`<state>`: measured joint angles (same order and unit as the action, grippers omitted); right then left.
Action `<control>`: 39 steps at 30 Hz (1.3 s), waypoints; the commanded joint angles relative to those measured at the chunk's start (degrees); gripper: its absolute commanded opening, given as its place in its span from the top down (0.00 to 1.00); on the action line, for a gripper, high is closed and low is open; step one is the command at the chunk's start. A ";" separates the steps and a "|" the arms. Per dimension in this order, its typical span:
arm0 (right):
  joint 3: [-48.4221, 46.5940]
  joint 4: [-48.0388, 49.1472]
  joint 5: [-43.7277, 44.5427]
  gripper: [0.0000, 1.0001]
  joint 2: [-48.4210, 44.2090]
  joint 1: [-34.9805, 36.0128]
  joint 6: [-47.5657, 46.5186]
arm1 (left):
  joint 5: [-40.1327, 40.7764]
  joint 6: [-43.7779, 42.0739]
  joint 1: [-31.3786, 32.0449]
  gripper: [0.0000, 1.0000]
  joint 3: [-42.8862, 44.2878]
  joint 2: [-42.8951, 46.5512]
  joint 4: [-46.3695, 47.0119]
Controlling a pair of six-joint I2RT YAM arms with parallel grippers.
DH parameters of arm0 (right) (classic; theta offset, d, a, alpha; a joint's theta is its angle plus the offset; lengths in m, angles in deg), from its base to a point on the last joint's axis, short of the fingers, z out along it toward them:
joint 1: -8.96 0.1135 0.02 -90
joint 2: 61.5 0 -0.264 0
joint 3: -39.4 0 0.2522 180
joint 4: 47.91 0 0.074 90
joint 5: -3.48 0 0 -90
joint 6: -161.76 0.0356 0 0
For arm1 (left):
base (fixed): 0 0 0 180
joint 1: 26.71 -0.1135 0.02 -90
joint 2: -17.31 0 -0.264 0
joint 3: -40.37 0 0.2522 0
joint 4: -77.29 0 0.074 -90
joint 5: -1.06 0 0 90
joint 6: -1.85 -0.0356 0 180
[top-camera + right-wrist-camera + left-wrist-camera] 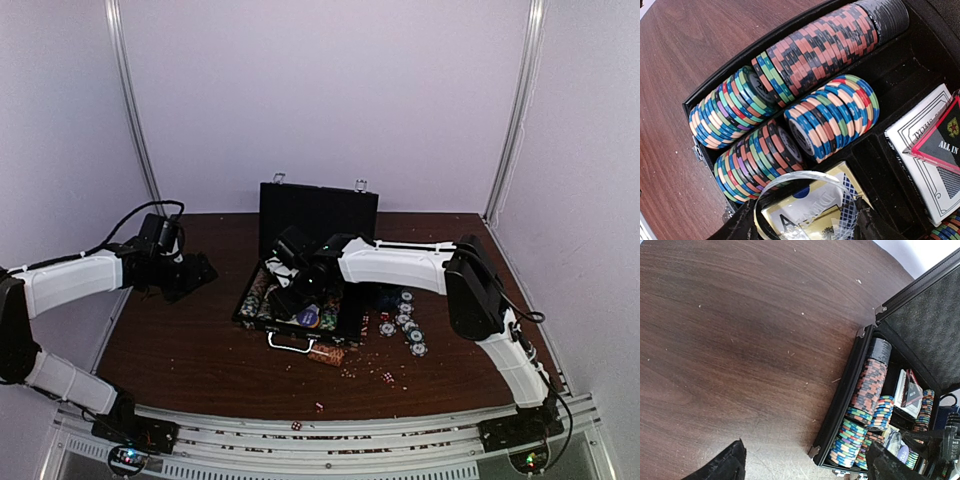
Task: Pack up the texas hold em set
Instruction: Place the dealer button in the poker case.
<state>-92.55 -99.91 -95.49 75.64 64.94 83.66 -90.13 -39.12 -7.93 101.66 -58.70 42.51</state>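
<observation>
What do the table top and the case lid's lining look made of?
The table top looks like dark brown wood or wood-look laminate, fairly matte, with visible grain streaks. The case lid lining is probably black foam, matte, with a dimpled egg-crate pattern.

The table (200, 350) is dark brown wood. Tiny pale specks (858, 281) lie on it. Plain light walls stand on three sides: a back wall (330, 90), a left wall (60, 120) and a right wall (590, 120). A thin silver post (130, 100) runs up the left corner, and another post (516, 110) runs up the right corner. A grey metal rail (330, 440) lies along the near edge of the table. The light is soft and even.
</observation>
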 commanded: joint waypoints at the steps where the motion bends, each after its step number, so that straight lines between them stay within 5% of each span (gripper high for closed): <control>1: -0.82 -0.83 0.36 0.51 0.21 0.32 -0.39 | -0.27 0.02 -0.21 0.14 0.72 -0.46 1.75; 31: 7.47 -0.73 3.14 0.49 -2.29 0.34 0.40 | -0.29 0.71 -0.18 0.14 -1.82 1.38 2.42; 39: 5.58 -0.11 2.30 0.35 -1.95 0.31 0.83 | -0.42 0.06 -0.16 0.14 -2.39 2.47 2.43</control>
<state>-86.72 -96.78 -93.55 73.11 64.99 83.75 -90.20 -38.68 -7.93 100.24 -58.11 42.62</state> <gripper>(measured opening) 0.620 0.858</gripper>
